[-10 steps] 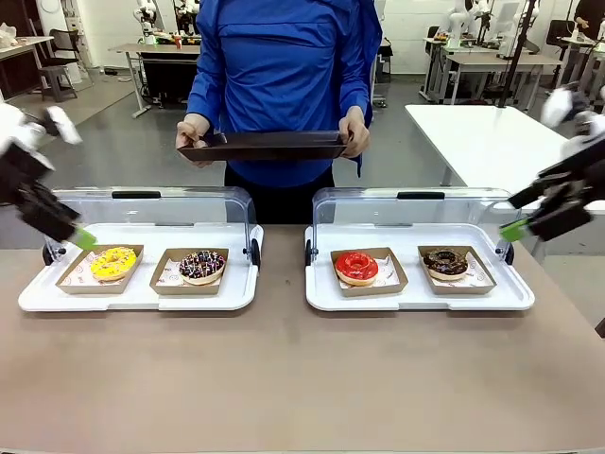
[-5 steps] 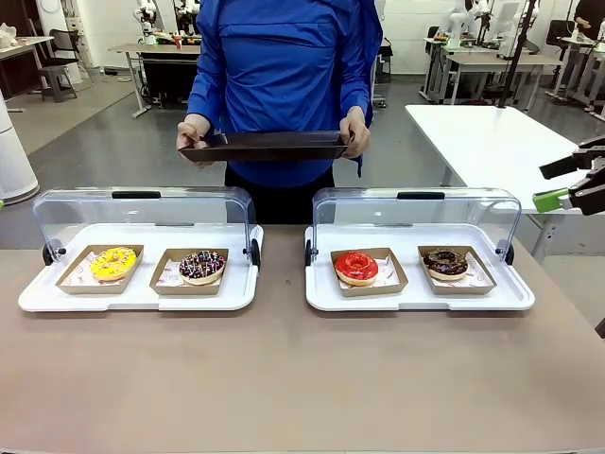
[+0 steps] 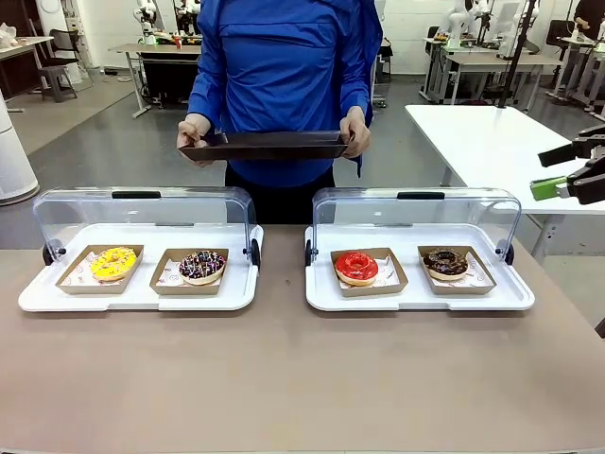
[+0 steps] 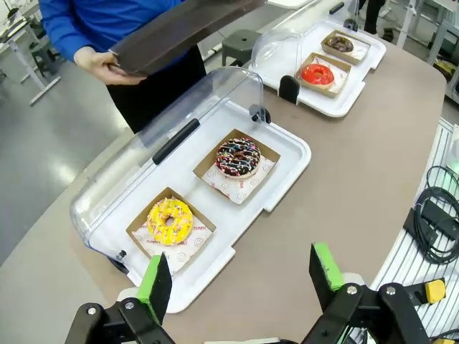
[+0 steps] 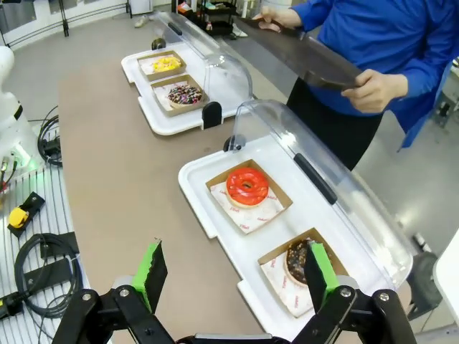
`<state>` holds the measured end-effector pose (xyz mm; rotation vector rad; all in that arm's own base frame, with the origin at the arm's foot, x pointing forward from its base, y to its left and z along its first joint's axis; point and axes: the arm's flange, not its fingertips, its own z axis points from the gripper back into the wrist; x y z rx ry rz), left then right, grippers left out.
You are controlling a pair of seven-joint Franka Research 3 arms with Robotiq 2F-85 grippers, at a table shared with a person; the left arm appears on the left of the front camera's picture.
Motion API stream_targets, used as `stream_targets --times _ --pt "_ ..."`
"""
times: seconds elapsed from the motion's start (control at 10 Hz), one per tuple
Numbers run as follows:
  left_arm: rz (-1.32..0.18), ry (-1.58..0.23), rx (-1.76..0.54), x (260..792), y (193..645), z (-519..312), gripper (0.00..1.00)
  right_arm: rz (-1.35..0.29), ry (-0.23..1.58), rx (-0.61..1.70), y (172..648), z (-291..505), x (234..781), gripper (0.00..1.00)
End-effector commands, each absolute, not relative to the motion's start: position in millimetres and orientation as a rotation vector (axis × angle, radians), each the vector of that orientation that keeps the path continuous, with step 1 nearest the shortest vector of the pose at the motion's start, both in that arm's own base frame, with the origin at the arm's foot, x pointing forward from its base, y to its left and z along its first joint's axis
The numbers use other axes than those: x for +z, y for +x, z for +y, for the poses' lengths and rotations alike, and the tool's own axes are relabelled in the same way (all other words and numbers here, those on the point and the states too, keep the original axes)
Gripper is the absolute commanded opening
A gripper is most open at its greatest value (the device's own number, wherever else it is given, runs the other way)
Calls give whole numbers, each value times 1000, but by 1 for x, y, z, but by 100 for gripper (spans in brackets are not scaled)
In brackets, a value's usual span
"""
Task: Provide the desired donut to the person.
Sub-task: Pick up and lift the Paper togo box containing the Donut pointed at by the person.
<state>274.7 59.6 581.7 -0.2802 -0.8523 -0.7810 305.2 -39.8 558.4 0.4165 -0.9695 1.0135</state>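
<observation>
The person [image 3: 284,66], in a bright blue jacket, stands at the far side holding a dark tray [image 3: 269,145] in both hands. On the left white tray [image 3: 137,295] lie a yellow donut [image 3: 113,262] and a sprinkled chocolate donut [image 3: 201,266]. The right white tray [image 3: 416,298] holds a red donut [image 3: 356,267] and a dark chocolate donut [image 3: 445,263]. My right gripper [image 3: 539,175] hangs open at the far right edge, above and beyond that tray. My left gripper [image 4: 240,271] is open high over the table's end, with the yellow donut [image 4: 170,221] below it. My right gripper [image 5: 234,264] is empty.
Each tray has a clear hinged lid [image 3: 142,206] standing open at its back. Every donut sits in a brown paper boat. A white table [image 3: 482,142] stands at the back right. Cables [image 4: 434,218] lie off the table's end.
My left arm has pulled away out of the front view. My right gripper has risen and drawn back from the right tray to the picture's right edge. The person holds the tray still.
</observation>
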Motion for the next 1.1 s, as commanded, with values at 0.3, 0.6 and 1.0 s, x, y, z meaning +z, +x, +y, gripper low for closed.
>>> stream_targets --times 0.3,0.6,1.0 --pt "-930 -295 -802 503 230 30 100 -1044 398 1022 293 -33 546 100" --pt "-936 -280 -803 504 228 32 100 -1059 374 1001 289 -37 546 100" --pt "-952 -268 -797 506 224 33 100 -1075 344 961 286 -41 549 100"
